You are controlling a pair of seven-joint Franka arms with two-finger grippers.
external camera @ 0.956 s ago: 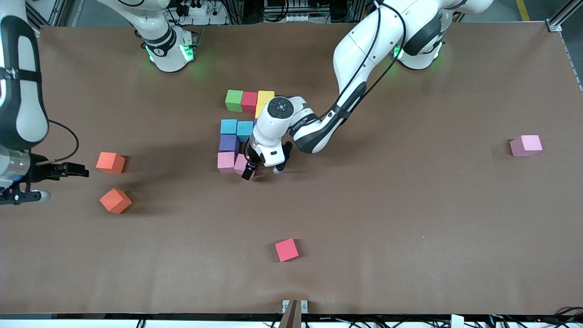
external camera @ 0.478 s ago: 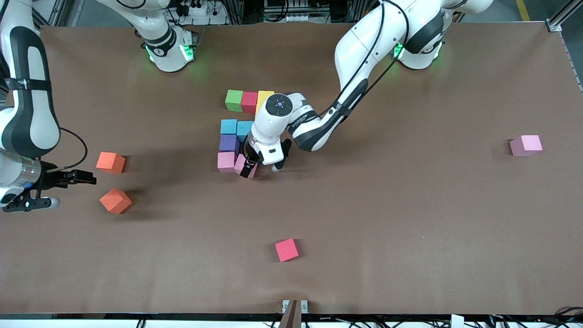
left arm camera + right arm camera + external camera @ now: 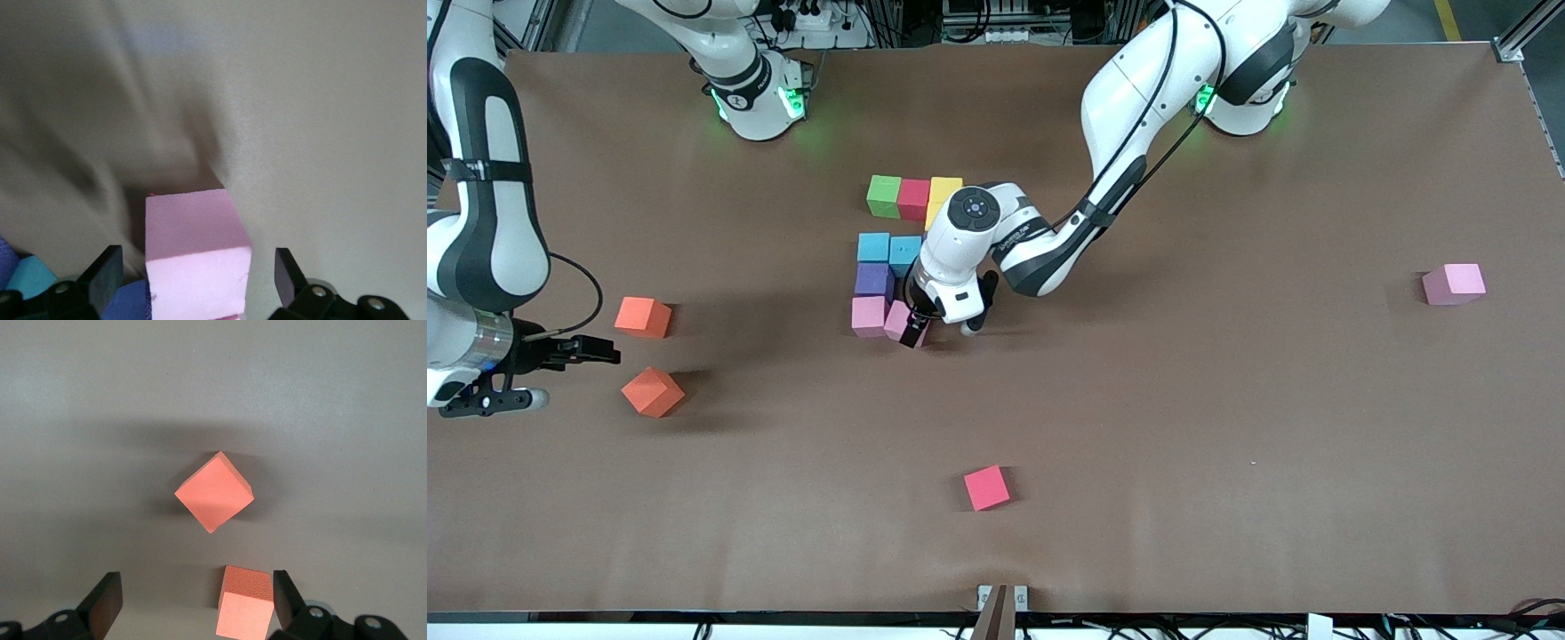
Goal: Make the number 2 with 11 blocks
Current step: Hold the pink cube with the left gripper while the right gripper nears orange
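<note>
Since a second ago:
- left gripper: drawn a little in toward the figure, down low at the middle of the desk.
- right gripper: swung in from the desk's edge at the right arm's end, toward the two orange cubes.
- blocks and loose cubes: lying as before, as far as can be seen.

Left gripper: fingers spread wide, straddling the tilted pink block, pinching nothing. In the left wrist view, a gap on each side between finger and block. Tilted pink block: skewed against the square pink block, close beside it at the figure's end nearest the front camera.

Rest of the number 2, mid-desk:
- top row, toward the arms' bases: green block, red block, yellow block, side by side and touching.
- second yellow block: just below it, mostly covered by the left wrist.
- two light blue blocks: next row, side by side.
- purple block: between the light blue one and the square pink one.
- whatever lies under the left wrist: cannot tell.

Third pink block: alone near the desk's edge at the left arm's end, well apart from both grippers.

Right gripper: fingers spread wide, holding nothing, in the air by the desk's edge at the right arm's end; both orange cubes in its wrist view.

Loose red cube: alone, toward the desk's edge nearest the front camera.
</note>
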